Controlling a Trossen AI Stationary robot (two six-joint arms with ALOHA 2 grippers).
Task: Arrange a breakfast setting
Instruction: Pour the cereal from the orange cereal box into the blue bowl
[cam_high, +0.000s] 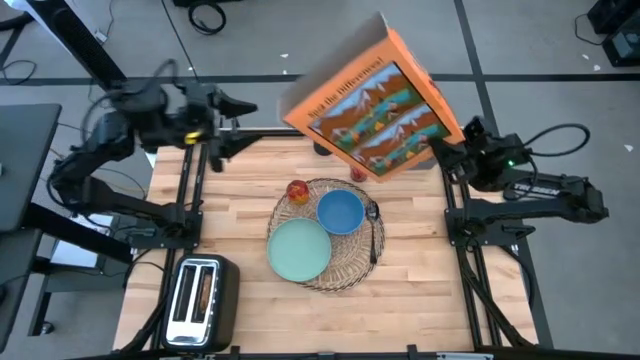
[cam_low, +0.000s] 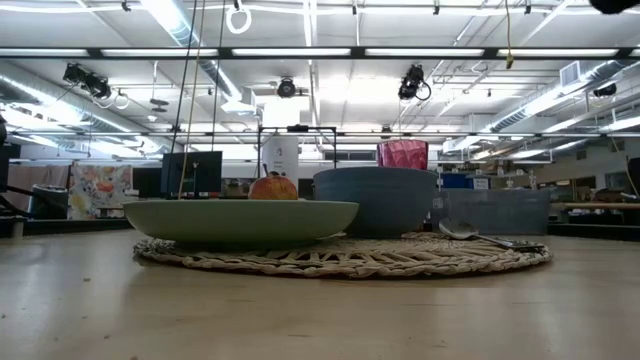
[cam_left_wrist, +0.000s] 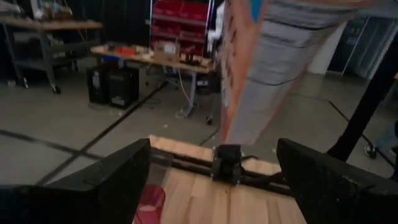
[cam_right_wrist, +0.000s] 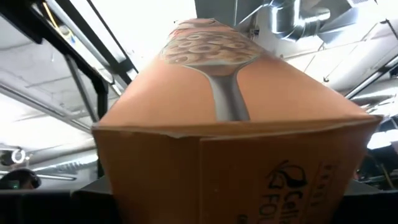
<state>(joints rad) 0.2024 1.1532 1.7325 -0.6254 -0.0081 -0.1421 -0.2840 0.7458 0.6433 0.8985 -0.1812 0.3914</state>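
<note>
Butcher-block table, setting mostly built at centre. Near edge: toaster at the left front corner, well apart from everything, not an obstacle.

On the placemat: plate front-left, bowl behind it and touching or nearly so, spoon just right of the bowl along the mat's right side, apple at the mat's back-left edge. Cup sits behind the bowl, mostly hidden under the box from above.

Cereal box is in the air, tilted, above the back of the table and the cup. Right hand is clamped on its lower right end; the right wrist view shows the box filling the frame between the fingers.

Left hand hovers over the back-left of the table, fingers spread wide, holding nothing.

Risks, as I judge them:
- Grip is at one end of a large tilted box, so it may pivot or slip in the fingers.
- Coming straight down would hit the cup or bowl. Cup looks light, would tip easily.
- Free space looks to be behind or beside the mat; tall box may topple if released tilted.
- Left arm is near the descent path on the back-left side.
</note>
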